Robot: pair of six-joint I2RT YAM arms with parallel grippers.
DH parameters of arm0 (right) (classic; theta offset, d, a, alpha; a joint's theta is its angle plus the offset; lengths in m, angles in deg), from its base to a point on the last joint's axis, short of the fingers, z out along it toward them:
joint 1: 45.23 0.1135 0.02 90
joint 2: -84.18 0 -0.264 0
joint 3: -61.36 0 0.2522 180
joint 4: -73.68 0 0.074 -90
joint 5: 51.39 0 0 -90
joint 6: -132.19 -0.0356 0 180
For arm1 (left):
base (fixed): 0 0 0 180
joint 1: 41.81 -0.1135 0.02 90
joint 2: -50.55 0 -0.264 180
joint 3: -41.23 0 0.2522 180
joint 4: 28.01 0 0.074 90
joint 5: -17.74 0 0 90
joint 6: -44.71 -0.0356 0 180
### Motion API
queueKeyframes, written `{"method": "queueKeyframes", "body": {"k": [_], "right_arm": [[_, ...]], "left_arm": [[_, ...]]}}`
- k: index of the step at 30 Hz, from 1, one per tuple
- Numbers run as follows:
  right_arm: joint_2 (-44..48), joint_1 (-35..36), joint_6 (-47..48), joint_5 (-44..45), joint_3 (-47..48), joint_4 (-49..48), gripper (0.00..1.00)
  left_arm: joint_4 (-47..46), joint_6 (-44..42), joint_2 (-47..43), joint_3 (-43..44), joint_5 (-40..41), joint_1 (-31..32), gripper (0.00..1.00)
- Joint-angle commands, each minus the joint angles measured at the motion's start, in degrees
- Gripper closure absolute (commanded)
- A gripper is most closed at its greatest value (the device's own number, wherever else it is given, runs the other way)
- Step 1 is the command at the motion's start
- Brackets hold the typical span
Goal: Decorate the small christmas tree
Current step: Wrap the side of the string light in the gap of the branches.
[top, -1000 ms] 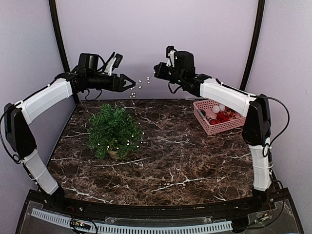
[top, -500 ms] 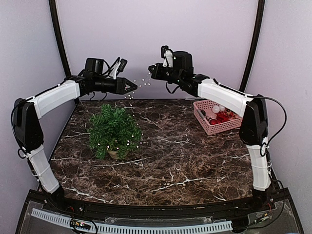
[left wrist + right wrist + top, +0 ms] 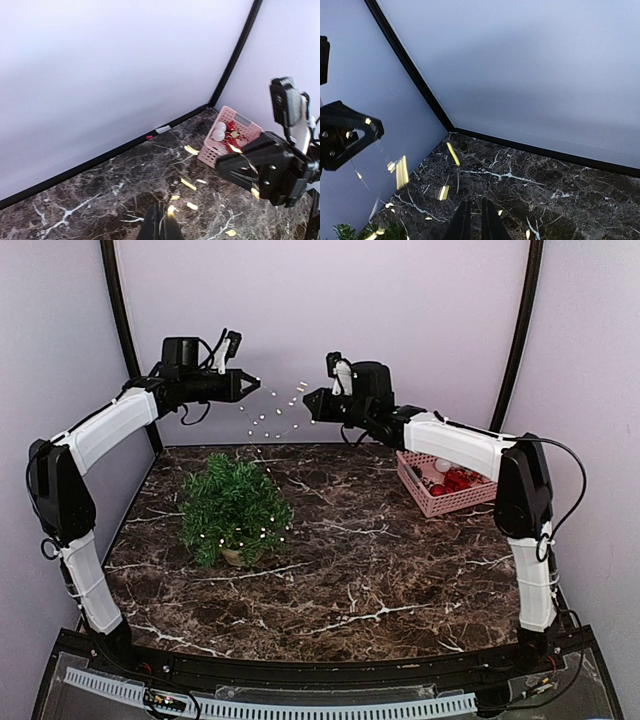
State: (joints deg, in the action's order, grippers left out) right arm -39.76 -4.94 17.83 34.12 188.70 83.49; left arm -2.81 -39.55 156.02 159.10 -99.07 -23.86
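Note:
The small christmas tree stands in its pot on the left of the marble table, with tiny white lights along its branches. A thin light string rises from the tree and sags in an arc between both grippers, high above the table. My left gripper is shut on one end of it; in the left wrist view a lit bulb glows at its fingertips. My right gripper faces it, fingers a thin slit apart. The wire still crosses its tip.
A pink plastic basket of red and white ornaments sits at the back right of the table, also in the left wrist view. Lilac walls with black corner poles close off the back and sides.
My left gripper has closed on the light string and lifted it up and to the left. The right gripper has dropped slightly, and the string now sags lower between them.

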Motion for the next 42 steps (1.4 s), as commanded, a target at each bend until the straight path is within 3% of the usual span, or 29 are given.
{"method": "queueKeyframes", "body": {"k": [1,9,23,33,38,42], "right_arm": [[4.8,0.7,0.5,0.7,-2.5,-2.8,0.88],[6.8,1.4,0.1,0.7,-6.5,-4.4,0.65],[15.0,3.0,1.1,3.2,-18.2,-4.0,0.60],[21.8,5.1,1.9,4.2,-25.5,-3.2,0.60],[24.9,6.1,2.7,4.3,-27.7,-1.4,0.59],[27.9,8.4,4.6,6.0,-28.9,-0.2,0.59]], "left_arm": [[1.7,-1.6,2.5,3.8,1.7,-3.3,1.00],[1.5,-2.3,0.6,3.5,2.0,-8.1,1.00],[-0.2,-3.2,-13.6,-14.6,8.6,-24.7,1.00],[15.3,-6.1,-32.3,-29.9,26.0,-25.3,1.00],[27.2,1.4,-43.0,-34.1,25.3,-25.3,1.00],[32.8,6.7,-51.0,-38.1,16.1,-25.3,1.00]]}}
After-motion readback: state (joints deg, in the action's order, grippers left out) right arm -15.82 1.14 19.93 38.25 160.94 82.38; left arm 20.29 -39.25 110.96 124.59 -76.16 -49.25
